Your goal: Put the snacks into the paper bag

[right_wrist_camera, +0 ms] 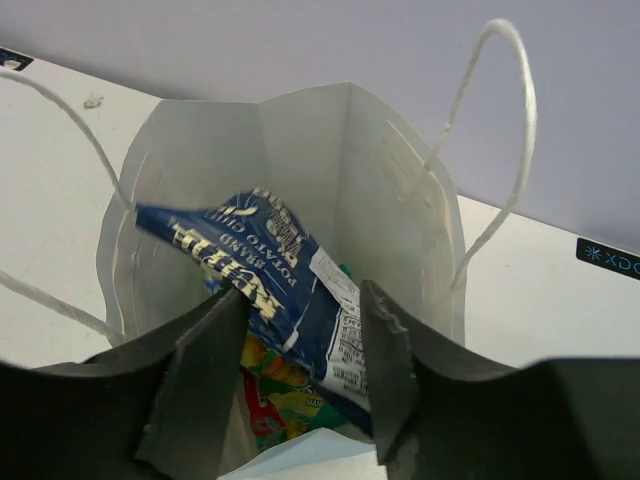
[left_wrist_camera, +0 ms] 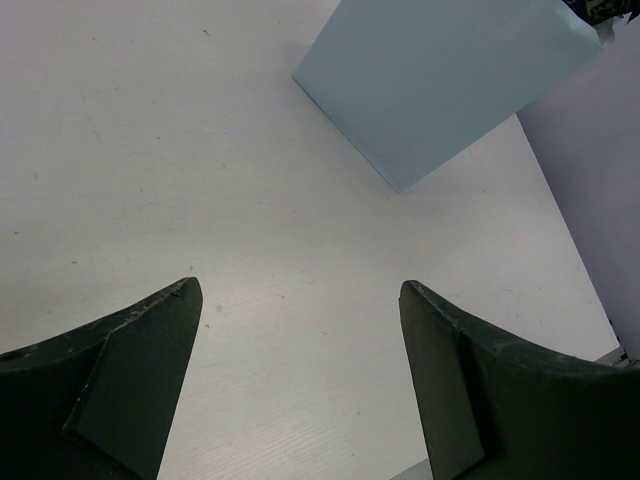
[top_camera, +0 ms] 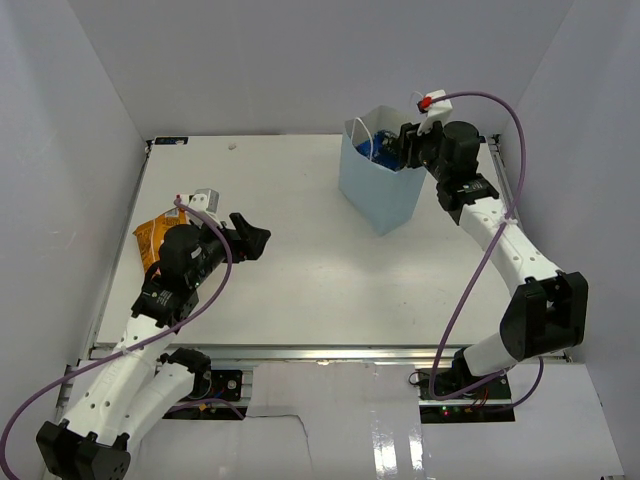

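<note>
The light blue paper bag (top_camera: 380,195) stands upright at the back right; it also shows in the left wrist view (left_wrist_camera: 440,90) and, from above, in the right wrist view (right_wrist_camera: 390,180). My right gripper (top_camera: 405,145) hangs over its mouth, jaws apart (right_wrist_camera: 305,290). A blue-and-white chip packet (right_wrist_camera: 270,280) leans inside the bag between and below the fingers, on a green, yellow and red packet (right_wrist_camera: 275,395). An orange chip bag (top_camera: 150,240) lies at the left, partly hidden by my left arm. My left gripper (top_camera: 255,240) is open and empty over bare table (left_wrist_camera: 300,285).
The bag's white loop handles (right_wrist_camera: 500,150) stand up on both sides of my right gripper. White walls enclose the table at the left, back and right. The table's left edge runs close to the orange chip bag.
</note>
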Robot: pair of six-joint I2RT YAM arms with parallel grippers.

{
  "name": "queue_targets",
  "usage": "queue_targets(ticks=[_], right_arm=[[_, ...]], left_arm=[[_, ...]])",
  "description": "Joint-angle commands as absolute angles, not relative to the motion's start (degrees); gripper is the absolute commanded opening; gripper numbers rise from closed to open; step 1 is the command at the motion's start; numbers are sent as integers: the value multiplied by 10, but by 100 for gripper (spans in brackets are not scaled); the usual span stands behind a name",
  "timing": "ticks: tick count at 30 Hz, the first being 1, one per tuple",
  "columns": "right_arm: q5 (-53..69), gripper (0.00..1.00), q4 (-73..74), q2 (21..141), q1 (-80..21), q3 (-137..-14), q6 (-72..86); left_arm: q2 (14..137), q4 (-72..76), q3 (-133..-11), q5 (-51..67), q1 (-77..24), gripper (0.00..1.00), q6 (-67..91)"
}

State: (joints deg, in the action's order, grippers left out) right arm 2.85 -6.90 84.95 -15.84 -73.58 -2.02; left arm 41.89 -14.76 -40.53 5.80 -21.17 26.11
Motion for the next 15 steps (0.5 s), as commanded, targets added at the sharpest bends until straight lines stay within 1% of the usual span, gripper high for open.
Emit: queue_targets(ticks=[1, 3, 4, 6, 7, 9, 15], right_arm=[[61, 57, -107, 829, -150, -728, -32], [73, 64, -105, 820, -146, -729, -36], [79, 70, -105, 817, -144, -730, -37], [98, 75, -96, 812, -137, -743, -41], [109, 76, -91, 810, -134, -748, -46], [179, 77, -83, 802, -121, -760, -62], [314, 75, -69, 784, -98, -776, -106]], left_arm=[[421, -155, -407, 48, -211, 91, 279], [427, -160, -410, 34, -212, 90, 294], [437, -168, -416, 27, -211, 91, 301], [448, -182, -424, 10, -211, 91, 317], [461, -191, -436, 2, -211, 91, 325], [476, -218, -450, -40, -211, 91, 341], [525, -266, -501, -68, -186, 90, 385]])
